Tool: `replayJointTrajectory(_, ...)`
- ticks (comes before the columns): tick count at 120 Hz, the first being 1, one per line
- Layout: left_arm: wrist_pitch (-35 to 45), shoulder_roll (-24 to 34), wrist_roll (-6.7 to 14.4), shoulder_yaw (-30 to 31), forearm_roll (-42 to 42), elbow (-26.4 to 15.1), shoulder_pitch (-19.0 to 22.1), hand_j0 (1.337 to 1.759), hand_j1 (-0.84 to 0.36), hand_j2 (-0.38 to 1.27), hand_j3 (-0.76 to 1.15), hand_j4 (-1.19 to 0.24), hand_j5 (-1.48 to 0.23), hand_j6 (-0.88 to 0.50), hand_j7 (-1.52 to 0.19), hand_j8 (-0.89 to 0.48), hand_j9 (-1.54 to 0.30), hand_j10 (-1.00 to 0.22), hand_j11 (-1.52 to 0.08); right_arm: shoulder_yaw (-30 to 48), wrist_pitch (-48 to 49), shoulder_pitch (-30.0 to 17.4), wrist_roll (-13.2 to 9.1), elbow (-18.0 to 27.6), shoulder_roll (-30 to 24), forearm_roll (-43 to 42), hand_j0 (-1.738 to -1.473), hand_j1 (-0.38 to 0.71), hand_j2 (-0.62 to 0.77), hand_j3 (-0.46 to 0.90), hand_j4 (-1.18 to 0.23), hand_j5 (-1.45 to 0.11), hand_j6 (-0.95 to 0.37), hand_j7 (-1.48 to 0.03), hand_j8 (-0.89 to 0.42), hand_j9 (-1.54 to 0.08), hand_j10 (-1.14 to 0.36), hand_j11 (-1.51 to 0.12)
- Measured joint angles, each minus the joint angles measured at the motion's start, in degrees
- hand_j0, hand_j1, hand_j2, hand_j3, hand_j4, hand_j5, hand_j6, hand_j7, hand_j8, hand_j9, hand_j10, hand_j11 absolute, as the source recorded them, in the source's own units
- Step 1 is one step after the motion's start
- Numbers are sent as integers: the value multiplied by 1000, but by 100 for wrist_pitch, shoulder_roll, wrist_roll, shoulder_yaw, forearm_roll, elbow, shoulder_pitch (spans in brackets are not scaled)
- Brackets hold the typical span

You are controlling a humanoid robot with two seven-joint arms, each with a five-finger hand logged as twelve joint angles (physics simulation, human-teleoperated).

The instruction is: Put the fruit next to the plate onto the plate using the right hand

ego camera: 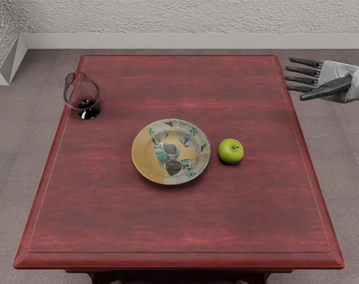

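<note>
**Table front to far corner: apple untouched, right hand parked off the edge**

Head view, the only one:

- Table (179,236): red top, front edge nearest the camera.
- Plate (138,155): mid-table, patterned, nothing on it.
- Green apple (231,151): sits on the table just beside the plate's right rim, with a thin gap, not touching. Stem up. It's round, so there's no long axis to line up with.
- Tilted glass vessel (81,94): far left, well apart from both, out of the way.
- Right hand (327,80): off the table's far right corner. Fingers (303,62) are straight and spread, pointing toward picture-left, with the thumb lying under them. It holds nothing.
- Left arm doesn't show at all.

Key relation: the apple lies toward the camera and to picture-left of the fingertips, well apart from them. The plate lies just beyond the apple on that side.

My read: the reach hasn't begun. The hand has to come in and down over the apple, probably a top grasp, then make a short hop left onto the plate.
</note>
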Motion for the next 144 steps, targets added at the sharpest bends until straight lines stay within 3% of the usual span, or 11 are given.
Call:
replayJointTrajectory(25, 0, 0, 0, 0, 0, 0, 0, 1658, 69, 47, 0, -234, -304, -234, -304, -234, -304, -234, -304, 232, 4, 28, 70, 146, -12, -53, -1658, -306, -6, 0, -34, -47, -33, -47, -34, -47, -34, -47)
replayJointTrajectory(34, 1, 0, 0, 0, 0, 0, 0, 1658, 69, 47, 0, -234, -304, -234, -304, -234, -304, -234, -304, 336, 4, 67, 146, 290, -12, -626, -1658, -305, -6, 0, -35, -48, -33, -48, -34, -48, -35, -48)
replayJointTrajectory(43, 0, 0, 0, 0, 0, 0, 0, 1658, 69, 47, 0, -234, -304, -234, -304, -234, -304, -234, -304, 558, 4, 78, 393, 501, -11, -1455, -1658, -304, -7, 0, -36, -49, -35, -50, -36, -49, -36, -50)
replayJointTrajectory(54, 1, 0, 0, 0, 0, 0, 0, 1658, 69, 47, 0, -234, -304, -234, -304, -234, -304, -234, -304, 821, 4, 59, 594, 1203, -49, -2516, -1658, -302, -7, 0, -38, -51, -37, -52, -38, -51, -38, -51)
replayJointTrajectory(70, 2, 0, 0, 2, 0, 0, 0, 1658, 69, 47, 0, -234, -304, -234, -304, -234, -304, -234, -304, 956, 3, -21, 930, 2596, -360, -3768, -1658, -300, -7, 0, -41, -54, -41, -54, -41, -54, -41, -54)
replayJointTrajectory(82, 2, 0, 0, 1, 0, 0, 0, 1658, 69, 47, 0, -234, -304, -234, -304, -234, -304, -234, -304, 944, -476, -153, 1001, 3455, -498, -4470, -1658, -297, -8, 0, -45, -58, -45, -58, -45, -58, -45, -58)
replayJointTrajectory(92, 1, 0, 0, 1, 0, 0, 0, 1658, 69, 47, 0, -234, -304, -234, -304, -234, -304, -234, -304, 930, -977, -235, 809, 3964, -527, -4903, -1658, -287, -9, 0, -54, -69, -54, -68, -54, -69, -53, -69)
replayJointTrajectory(114, 1, 0, 0, 1, 0, 0, 0, 1658, 69, 47, 0, -234, -304, -234, -304, -234, -304, -234, -304, 856, -2115, -367, -121, 4737, -529, -5536, -1658, -272, -11, 0, -67, -85, -68, -84, -67, -85, -66, -85)
replayJointTrajectory(134, 2, 0, 0, 2, 0, 0, 0, 1658, 69, 47, 0, -234, -304, -234, -304, -234, -304, -234, -304, 324, -3469, -435, -456, 5053, -412, -6154, -1658, -279, -10, 0, -62, -78, -63, -77, -62, -77, -61, -77)
replayJointTrajectory(144, 4, 0, 0, 1, 0, 0, 0, 1658, 69, 47, 0, -234, -304, -234, -304, -234, -304, -233, -304, 114, -3894, -439, -874, 5103, -202, -6416, -1658, -284, -9, 0, -58, -73, -60, -72, -59, -72, -58, -72)
